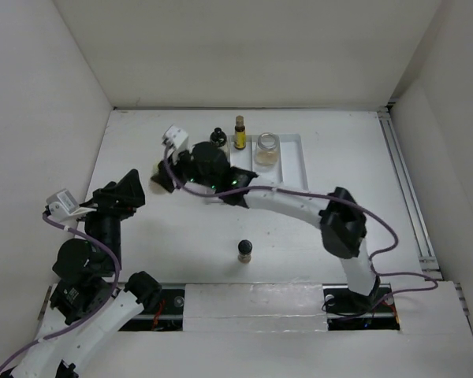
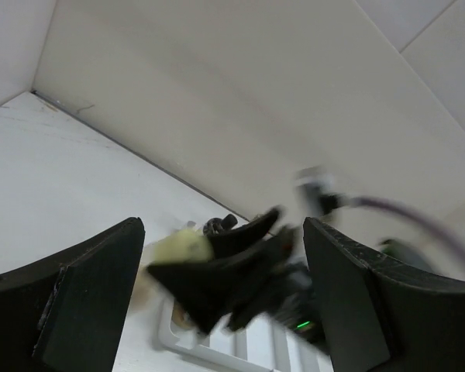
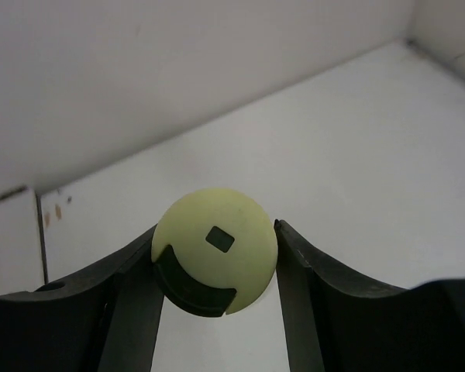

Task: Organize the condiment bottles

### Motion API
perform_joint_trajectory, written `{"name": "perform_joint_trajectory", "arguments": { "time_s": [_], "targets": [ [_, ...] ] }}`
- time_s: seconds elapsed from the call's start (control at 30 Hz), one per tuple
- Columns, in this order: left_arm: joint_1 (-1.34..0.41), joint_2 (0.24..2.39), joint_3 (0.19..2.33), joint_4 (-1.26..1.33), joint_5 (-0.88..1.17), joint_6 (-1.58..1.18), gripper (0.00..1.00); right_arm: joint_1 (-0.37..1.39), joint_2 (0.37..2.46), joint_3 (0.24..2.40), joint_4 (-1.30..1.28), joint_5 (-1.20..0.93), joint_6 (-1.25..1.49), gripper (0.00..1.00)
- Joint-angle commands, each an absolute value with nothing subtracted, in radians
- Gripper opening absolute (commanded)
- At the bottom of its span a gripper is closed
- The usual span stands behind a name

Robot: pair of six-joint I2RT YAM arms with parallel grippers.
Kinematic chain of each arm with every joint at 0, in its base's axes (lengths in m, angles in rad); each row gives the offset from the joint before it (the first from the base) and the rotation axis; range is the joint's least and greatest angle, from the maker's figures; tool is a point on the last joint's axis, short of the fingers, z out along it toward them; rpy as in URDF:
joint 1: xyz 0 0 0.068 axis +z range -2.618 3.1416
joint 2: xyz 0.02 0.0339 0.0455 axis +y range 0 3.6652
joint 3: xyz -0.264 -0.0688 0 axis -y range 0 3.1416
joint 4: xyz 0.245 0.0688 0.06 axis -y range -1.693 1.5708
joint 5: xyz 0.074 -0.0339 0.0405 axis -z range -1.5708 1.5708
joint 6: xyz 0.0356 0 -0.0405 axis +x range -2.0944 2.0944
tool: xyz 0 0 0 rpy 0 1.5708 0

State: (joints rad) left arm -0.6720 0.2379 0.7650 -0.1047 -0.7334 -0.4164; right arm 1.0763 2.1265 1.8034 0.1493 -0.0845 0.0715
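A pale-capped bottle [image 3: 215, 252], just left of the far tray [image 1: 296, 161], is pinched at its round cap by the right gripper [image 3: 215, 234] and could be squeezed out and dropped if jolted; the left gripper [image 2: 221, 232] is held spread, empty.

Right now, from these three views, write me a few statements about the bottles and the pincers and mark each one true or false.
1. The right pincer is closed on a yellow-capped bottle. True.
2. The left pincer holds a bottle. False: it is open and empty.
3. The clear glass jar stands in the white tray. True.
4. The small dark bottle lies on its side in the tray. False: it stands upright, alone on the table, nearer the arm bases.
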Motion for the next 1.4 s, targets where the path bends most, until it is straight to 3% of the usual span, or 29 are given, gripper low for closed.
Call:
{"name": "perform_joint_trajectory", "arguments": {
  "time_s": [0.0, 0.23, 0.57, 1.3, 1.37],
  "targets": [
    [-0.670, 0.250, 0.761, -0.072, -0.716, -0.402, 0.79, 0.933, 1.912, 1.725, 0.347, -0.040, 0.120, 0.52],
    [-0.670, 0.379, 0.770, -0.072, -0.600, -0.371, 0.79, 0.645, 1.700, 1.522, 0.308, 0.165, 0.152, 0.51],
    [-0.670, 0.656, 0.844, -0.137, -0.449, -0.347, 0.79, 0.385, 1.746, 1.402, 0.212, 0.288, 0.185, 0.51],
    [-0.670, 0.719, 0.853, -0.146, -0.434, -0.337, 0.79, 0.296, 1.973, 1.420, 0.193, 0.173, 0.258, 0.51],
    [-0.670, 0.719, 0.853, -0.146, -0.443, -0.337, 0.79, 0.296, 1.983, 1.431, 0.193, 0.184, 0.258, 0.54]
  ]
}}
